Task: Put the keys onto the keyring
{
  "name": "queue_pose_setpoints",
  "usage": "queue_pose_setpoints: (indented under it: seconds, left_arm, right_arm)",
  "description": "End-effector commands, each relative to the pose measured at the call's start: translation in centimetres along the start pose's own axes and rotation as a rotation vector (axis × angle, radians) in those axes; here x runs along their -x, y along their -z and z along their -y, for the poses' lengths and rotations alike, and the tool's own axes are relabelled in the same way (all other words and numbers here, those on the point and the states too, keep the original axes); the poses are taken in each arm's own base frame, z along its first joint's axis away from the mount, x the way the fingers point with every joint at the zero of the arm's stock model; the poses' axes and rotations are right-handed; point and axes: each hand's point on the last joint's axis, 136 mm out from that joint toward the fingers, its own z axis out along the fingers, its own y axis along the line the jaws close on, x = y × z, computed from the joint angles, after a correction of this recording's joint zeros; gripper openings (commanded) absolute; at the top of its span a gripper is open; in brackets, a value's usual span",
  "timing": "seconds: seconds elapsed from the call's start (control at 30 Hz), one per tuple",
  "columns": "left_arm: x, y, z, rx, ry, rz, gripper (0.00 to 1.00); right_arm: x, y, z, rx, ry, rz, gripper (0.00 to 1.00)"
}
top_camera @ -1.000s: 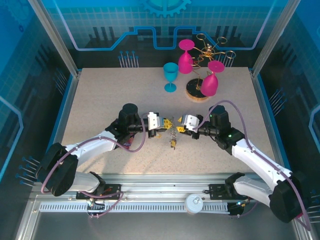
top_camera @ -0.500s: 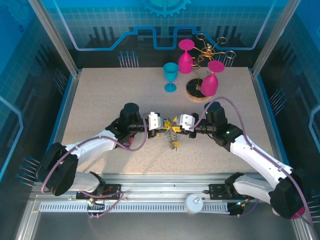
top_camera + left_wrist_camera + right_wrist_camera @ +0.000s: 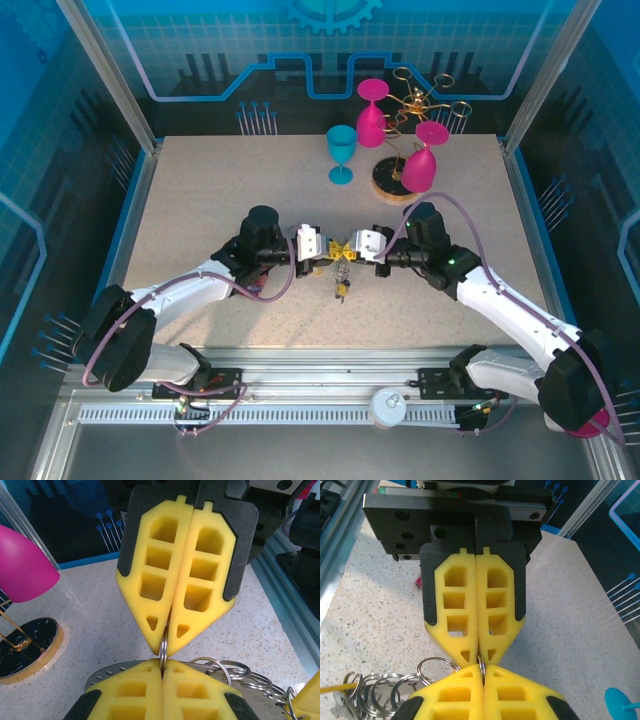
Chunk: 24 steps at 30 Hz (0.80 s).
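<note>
At the table's middle my left gripper (image 3: 334, 254) and right gripper (image 3: 351, 250) meet tip to tip. Both are shut on the same thin wire loop (image 3: 163, 647) at the rim of the keyring (image 3: 102, 673), a flat grey disc lying partly hidden behind my left gripper (image 3: 162, 663). In the right wrist view that loop (image 3: 481, 663) stands edge-on between my right gripper (image 3: 482, 670) below and the left fingers (image 3: 465, 630) above. More wire loops (image 3: 434, 666) fan out to the left. A small key (image 3: 342, 290) with a dark and yellow tag shows just below the ring.
A teal goblet (image 3: 341, 153) stands at the back. Right of it is the gold rack on its round wooden base (image 3: 396, 186), carrying pink glasses (image 3: 418, 168). Blue walls close the table's sides, and a metal rail runs along the near edge.
My right gripper has moved left to the left gripper's tips and shut on the ring's loop. The left arm has stayed still, and the ring hangs a little differently.
</note>
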Motion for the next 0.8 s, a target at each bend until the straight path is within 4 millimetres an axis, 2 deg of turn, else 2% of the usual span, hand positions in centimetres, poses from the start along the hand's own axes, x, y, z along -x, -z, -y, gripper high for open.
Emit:
queue_pose_setpoints:
  seconds: [0.0,0.23,0.3,0.37,0.5,0.57,0.77]
  left_arm:
    - [2.3,-0.1,-0.3,-0.017,-0.064,0.057,0.0]
    - [2.2,-0.1,-0.5,-0.001,-0.06,0.055,0.0]
    - [2.2,-0.1,-0.6,0.003,-0.06,0.053,0.05]
    - [2.1,-0.1,-0.8,0.013,-0.06,0.05,0.14]
    - [2.1,0.0,-1.3,0.054,-0.064,0.049,0.46]
    - [2.2,0.2,-1.8,0.092,-0.076,0.053,0.58]
    - [3.5,1.8,-4.2,0.294,-0.178,0.107,0.72]
  right_arm:
    - [0.9,0.1,0.0,0.008,0.01,0.009,0.0]
    - [1.3,0.3,0.4,-0.019,-0.041,0.024,0.0]
    - [1.6,0.4,0.5,-0.017,-0.071,0.034,0.0]
    - [1.5,0.3,0.3,-0.011,-0.102,0.036,0.0]
    - [1.5,0.5,0.1,-0.016,-0.195,0.034,0.0]
    - [1.4,0.6,0.2,-0.027,-0.257,0.026,0.0]
    - [0.4,0.9,1.2,-0.142,-0.56,-0.073,0.0]
